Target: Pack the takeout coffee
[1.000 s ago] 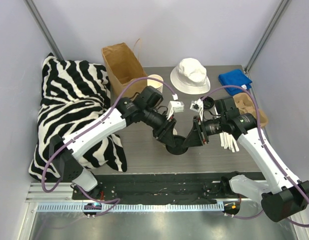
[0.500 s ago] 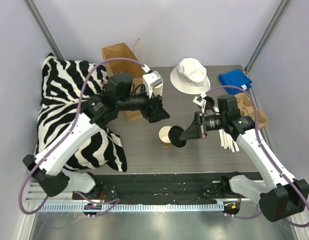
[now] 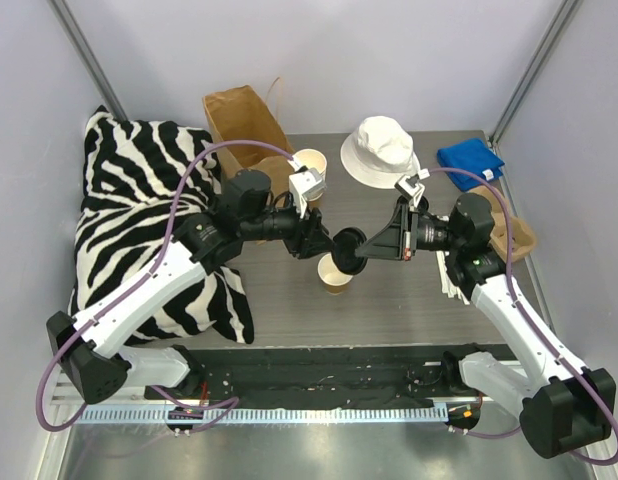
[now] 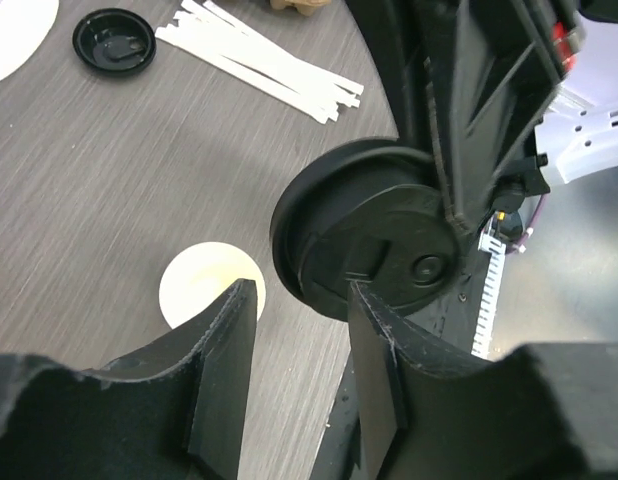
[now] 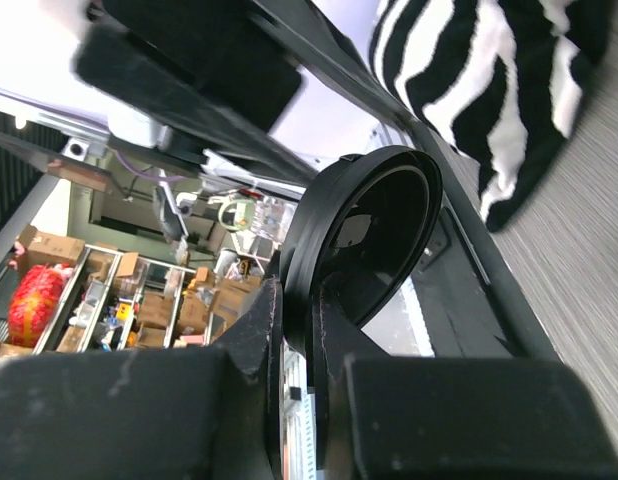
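Mid-table, both arms meeting above the cup.

- Cup (image 3: 335, 274): stands upright on the table (image 3: 409, 312), mouth open, no lid on it. Near the middle, slightly toward the arms.
- Lid (image 3: 346, 248): black, held on edge in the air just above and beside the cup. The right jaws are clamped on its rim, and the right wrist view shows the rim pinched between the two fingers.
- The left jaws stand apart with the lid's lower edge at their tips. I cannot tell whether either tip touches it. They grip nothing.
- Paper bag (image 3: 244, 125) at the far left of the table. Pulp tray (image 3: 513, 236) at the right edge, nothing seen in it. A second black lid (image 4: 114, 40) lies flat on the table.

Progress, as I judge it: early. A cup is set out and a lid is in hand, but the two are not joined. To do: turn the lid flat, seat it on the cup, press it down, then carry the closed cup to whatever it gets packed in, probably the tray or bag.
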Motion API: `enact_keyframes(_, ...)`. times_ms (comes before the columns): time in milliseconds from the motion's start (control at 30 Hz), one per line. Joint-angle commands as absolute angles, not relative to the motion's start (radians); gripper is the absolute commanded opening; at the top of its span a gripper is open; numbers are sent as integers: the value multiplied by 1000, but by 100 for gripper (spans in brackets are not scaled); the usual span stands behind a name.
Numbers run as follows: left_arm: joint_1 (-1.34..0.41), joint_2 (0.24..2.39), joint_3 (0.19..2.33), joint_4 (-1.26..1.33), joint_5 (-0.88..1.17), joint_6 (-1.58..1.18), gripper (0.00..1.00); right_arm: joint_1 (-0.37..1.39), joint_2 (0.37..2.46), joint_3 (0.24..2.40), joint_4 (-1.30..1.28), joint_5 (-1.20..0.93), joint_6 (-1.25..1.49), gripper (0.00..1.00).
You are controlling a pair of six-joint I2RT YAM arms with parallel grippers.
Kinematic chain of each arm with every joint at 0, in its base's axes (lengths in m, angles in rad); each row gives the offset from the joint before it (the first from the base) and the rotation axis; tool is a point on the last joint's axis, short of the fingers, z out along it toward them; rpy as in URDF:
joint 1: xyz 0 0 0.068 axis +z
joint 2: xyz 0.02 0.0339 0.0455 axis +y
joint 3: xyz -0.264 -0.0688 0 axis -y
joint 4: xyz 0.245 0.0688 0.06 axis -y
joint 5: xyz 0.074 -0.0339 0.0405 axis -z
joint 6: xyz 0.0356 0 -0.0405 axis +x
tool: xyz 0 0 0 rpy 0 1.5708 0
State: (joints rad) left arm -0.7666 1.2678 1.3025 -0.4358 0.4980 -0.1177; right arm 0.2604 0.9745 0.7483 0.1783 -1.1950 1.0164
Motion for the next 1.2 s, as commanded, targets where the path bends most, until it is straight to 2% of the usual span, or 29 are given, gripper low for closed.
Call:
enact_keyframes(0,-770,1224,1295,-273,518,-159,43,259,966,752,388,-1200,1184,1)
enact_keyframes(267,-769,1218,1281,-216,549,-167,39,259,966,753,405,-1212,1186,1)
enact_keyframes(1000,-749,1232,1230,-176,623,-196,16,259,953,738,489,-1213,1258,1)
enact_keyframes(1100,-746,1239,1235,-170,630,-202,6,259,956,736,494,-1212,1261,1)
enact_keyframes(1133,-746,1238,1235,-169,630,-206,0,258,957,736,492,-1212,1259,1)
enact_keyframes(1167,-747,1239,1238,-172,629,-209,0,258,959,736,492,-1212,1259,1)
